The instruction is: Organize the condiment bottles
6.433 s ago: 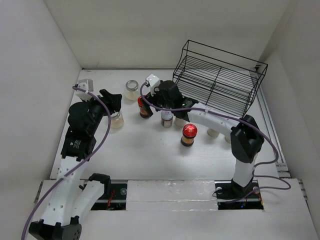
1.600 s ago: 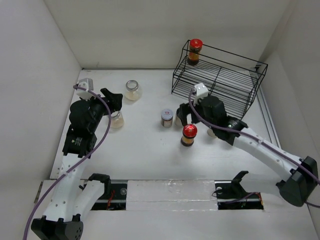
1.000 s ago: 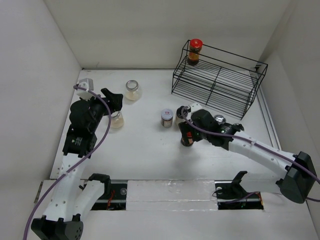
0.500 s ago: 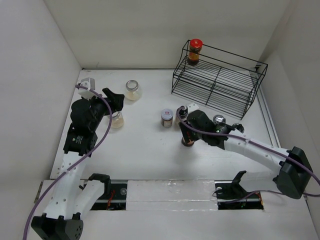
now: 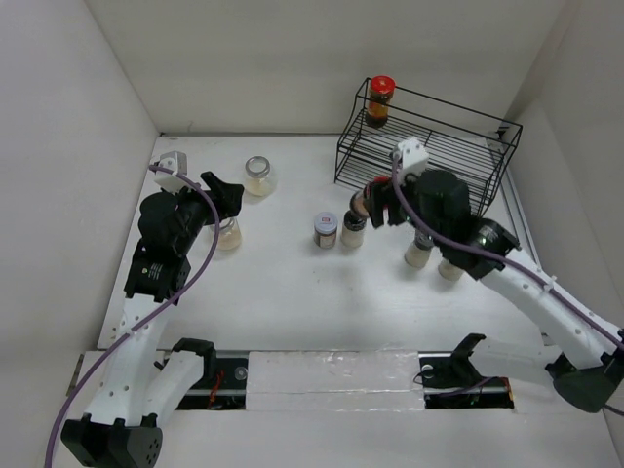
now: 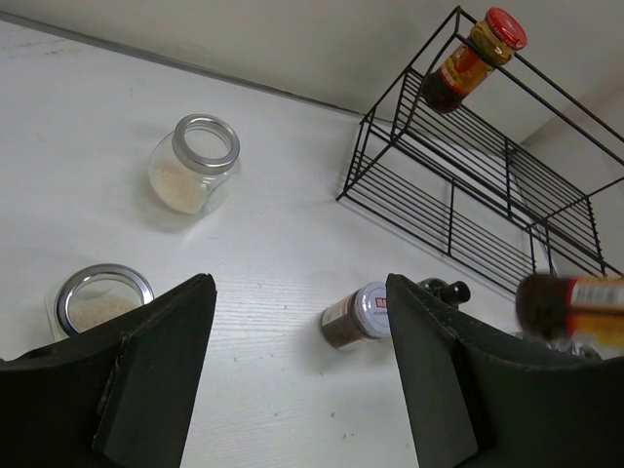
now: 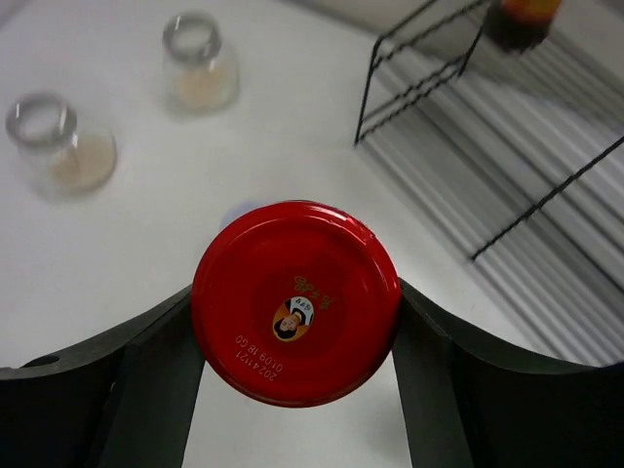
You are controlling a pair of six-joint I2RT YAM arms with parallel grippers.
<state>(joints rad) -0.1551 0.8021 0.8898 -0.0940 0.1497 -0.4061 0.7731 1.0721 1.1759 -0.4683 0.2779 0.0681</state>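
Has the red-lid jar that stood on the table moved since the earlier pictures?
Yes. The jar, held in the right tool, has left the table and gone up toward the black rack's near left corner.

Blk wire rack [image 5: 429, 161] at far-right corner of table [image 5: 292, 292].

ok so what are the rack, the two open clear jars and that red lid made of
Wire rack: thin rods, matte black, likely coated metal.
Clear jars: see-through with pale grains showing, probably glass; silvery rims look metal.
Lid of the red-lidded jar: glossy red with print and a crimped edge, probably painted metal.
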